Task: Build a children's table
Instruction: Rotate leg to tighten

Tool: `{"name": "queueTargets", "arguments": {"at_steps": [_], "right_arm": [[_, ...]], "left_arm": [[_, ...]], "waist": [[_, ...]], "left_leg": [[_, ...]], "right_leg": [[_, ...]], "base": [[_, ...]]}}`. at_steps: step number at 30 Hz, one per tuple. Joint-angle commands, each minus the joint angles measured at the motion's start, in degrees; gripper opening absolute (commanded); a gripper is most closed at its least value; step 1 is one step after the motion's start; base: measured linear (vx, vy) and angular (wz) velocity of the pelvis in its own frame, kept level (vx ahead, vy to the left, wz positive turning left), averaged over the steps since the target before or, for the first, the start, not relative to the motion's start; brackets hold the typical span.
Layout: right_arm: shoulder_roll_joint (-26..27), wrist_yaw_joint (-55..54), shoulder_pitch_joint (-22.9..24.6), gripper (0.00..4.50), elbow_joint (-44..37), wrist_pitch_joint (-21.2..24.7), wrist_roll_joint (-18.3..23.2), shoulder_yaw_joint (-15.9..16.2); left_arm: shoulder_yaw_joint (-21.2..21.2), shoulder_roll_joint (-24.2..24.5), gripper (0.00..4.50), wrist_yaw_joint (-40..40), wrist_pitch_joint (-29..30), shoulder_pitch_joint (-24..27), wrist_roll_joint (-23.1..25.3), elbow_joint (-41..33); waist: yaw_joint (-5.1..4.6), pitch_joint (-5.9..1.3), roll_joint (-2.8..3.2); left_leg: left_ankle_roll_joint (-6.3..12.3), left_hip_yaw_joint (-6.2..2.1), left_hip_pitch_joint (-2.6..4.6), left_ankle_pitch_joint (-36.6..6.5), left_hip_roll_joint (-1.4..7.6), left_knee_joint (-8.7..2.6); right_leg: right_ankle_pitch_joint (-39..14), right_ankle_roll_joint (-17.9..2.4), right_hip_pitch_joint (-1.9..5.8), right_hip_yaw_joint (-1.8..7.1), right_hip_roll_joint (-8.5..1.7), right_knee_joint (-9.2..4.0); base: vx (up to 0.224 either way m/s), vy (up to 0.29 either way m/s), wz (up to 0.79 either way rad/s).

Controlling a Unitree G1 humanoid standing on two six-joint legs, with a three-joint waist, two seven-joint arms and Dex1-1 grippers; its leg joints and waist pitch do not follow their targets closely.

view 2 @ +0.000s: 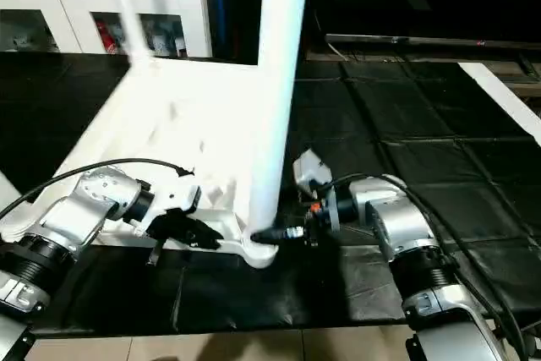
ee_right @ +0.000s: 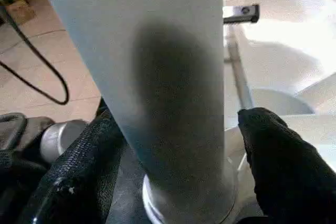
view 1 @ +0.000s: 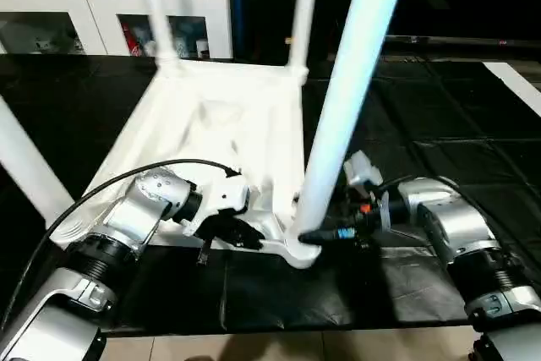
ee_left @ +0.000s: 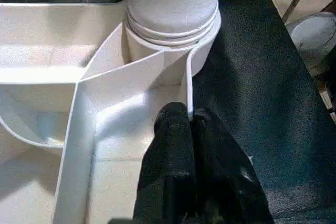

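Note:
The children's table lies upside down on the black mat, its ribbed white underside (view 1: 221, 116) facing up. White legs (view 1: 157, 6) stand in its corner sockets. The nearest leg (view 1: 355, 82) rises from the front right socket (ee_left: 173, 24). My left gripper (view 1: 230, 232) reaches in from the left at the top's front edge beside that socket. In the left wrist view its fingers (ee_left: 176, 129) are pressed together on the thin rim wall. My right gripper (view 1: 309, 236) is open at the foot of the nearest leg, one finger (ee_right: 273, 161) on each side, a slim gap showing.
A white glass-door cabinet (view 1: 110, 6) stands behind the table at the back left. The black mat (view 1: 439, 124) extends to the right, with a white strip (view 1: 516, 82) at its far right. Bare floor (view 1: 254, 348) runs along the mat's near edge.

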Motion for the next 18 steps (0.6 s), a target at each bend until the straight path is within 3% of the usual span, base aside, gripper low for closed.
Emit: {"name": "queueTargets", "arguments": {"at_steps": [1, 11, 18], "right_arm": [[-0.7, 1.02, -1.09, 3.23, 0.78, -0.32, -0.29, 0.65], [0.07, 1.25, -1.52, 2.32, 2.46, -0.88, -0.55, 1.1], [0.58, 1.89, -0.43, 2.09, 1.38, 0.59, 0.56, 1.21]], "left_arm": [[-1.53, -0.39, 0.0, -1.7, -1.31, -0.63, 0.6, -0.08], [-1.79, -0.45, 0.0, -0.89, -2.39, -0.83, 1.12, 1.08], [-1.3, -1.07, 0.0, 0.81, -2.18, -1.09, 1.42, 2.37]], "waist": [[-0.25, -4.07, -0.38], [-0.25, -4.09, -0.47], [-0.23, -4.08, -0.46]], "left_leg": [[2.79, 1.22, -0.58, -10.03, -0.58, -3.89], [2.82, 1.25, -0.65, -9.65, -0.64, -3.86], [2.71, 1.26, -0.57, -10.14, -0.65, -3.87]], "right_leg": [[-18.41, -10.85, 3.62, 2.41, -2.24, -3.5], [-19.34, -10.12, 3.64, 2.39, -2.19, -3.56], [-20.07, -9.87, 3.58, 2.39, -2.17, -3.67]], "base": [[0.0, 0.0, 0.0], [0.0, 0.0, 0.0], [0.0, 0.0, 0.0]]}}
